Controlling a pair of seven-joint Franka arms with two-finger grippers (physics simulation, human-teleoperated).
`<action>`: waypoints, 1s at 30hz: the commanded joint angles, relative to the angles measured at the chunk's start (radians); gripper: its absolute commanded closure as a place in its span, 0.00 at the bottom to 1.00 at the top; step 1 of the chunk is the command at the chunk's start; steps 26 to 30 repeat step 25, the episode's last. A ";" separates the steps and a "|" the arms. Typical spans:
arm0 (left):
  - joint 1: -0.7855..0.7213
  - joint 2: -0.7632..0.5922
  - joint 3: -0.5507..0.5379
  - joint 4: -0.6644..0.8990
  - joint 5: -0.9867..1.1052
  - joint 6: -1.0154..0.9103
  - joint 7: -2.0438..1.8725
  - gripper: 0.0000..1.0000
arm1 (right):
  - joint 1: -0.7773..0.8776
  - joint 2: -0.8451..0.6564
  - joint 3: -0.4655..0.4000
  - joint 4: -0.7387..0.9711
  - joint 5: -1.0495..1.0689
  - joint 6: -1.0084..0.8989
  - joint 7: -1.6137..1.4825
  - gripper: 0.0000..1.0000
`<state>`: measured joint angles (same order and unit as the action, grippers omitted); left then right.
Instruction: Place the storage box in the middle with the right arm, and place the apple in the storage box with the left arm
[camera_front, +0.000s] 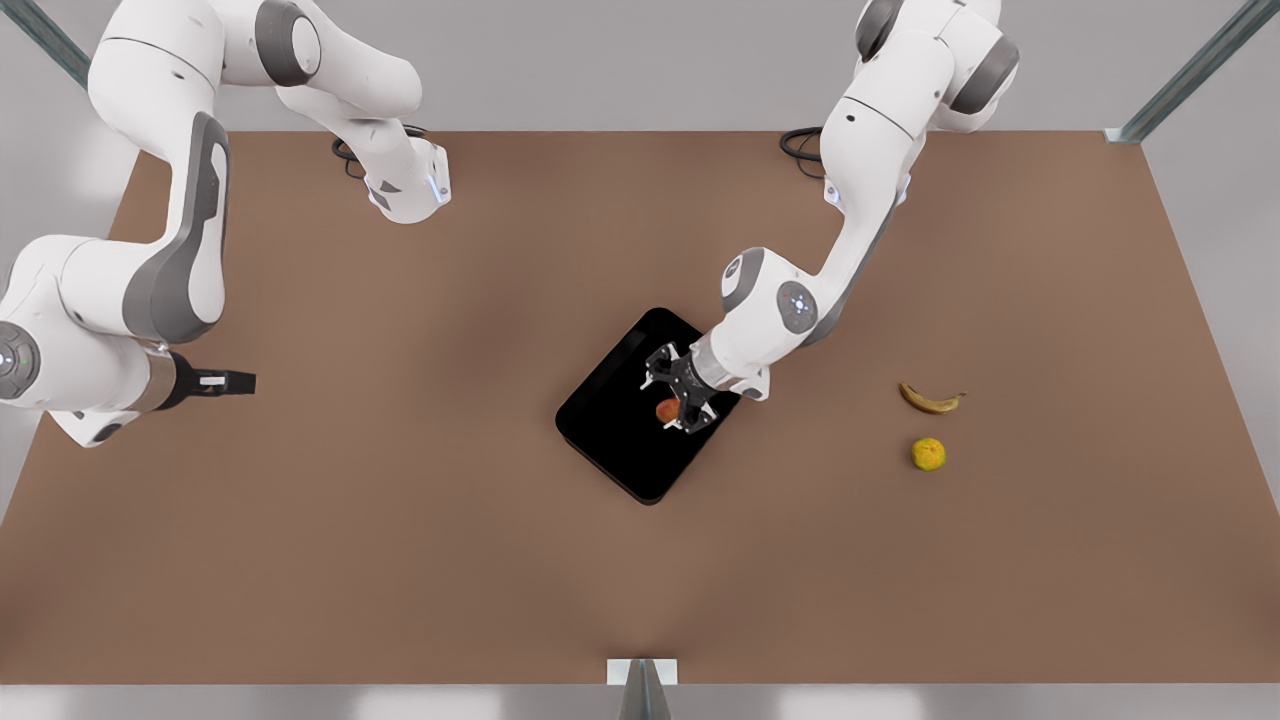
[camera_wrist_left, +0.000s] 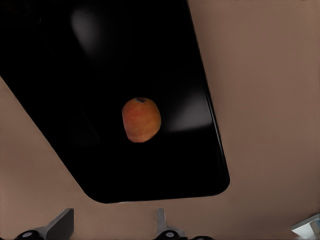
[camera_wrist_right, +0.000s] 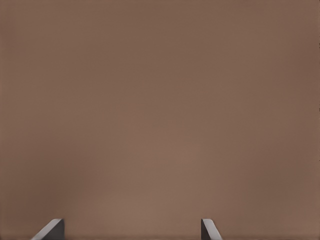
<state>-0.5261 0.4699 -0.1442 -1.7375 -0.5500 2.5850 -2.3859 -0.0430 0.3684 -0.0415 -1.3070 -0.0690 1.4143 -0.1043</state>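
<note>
Glossy black rectangular storage box (camera_front: 625, 420) sits mid-table; small red-orange apple (camera_wrist_left: 141, 119) is seen inside it, prob. resting on the floor; left gripper (camera_front: 678, 400) hovers over it, fingers spread, nothing clamped; right gripper (camera_front: 228, 381) parked at front view's left, fingers apart; risk: apple nudged during retract.

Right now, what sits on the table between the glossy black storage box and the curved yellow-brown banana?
Nothing: bare brown table between storage box and banana, front view.
</note>
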 joint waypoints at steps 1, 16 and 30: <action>0.000 0.000 0.000 0.001 0.031 0.000 0.001 0.00 | 0.000 0.000 0.000 0.000 0.000 0.000 0.000 0.00; 0.500 -0.390 0.097 0.263 0.507 -1.055 2.263 0.00 | -0.047 -0.009 0.008 -0.002 0.054 0.000 -0.026 0.00; 0.489 -0.168 0.087 0.490 0.536 -1.114 2.315 0.00 | -0.049 -0.022 0.009 0.071 0.068 0.034 -0.032 0.00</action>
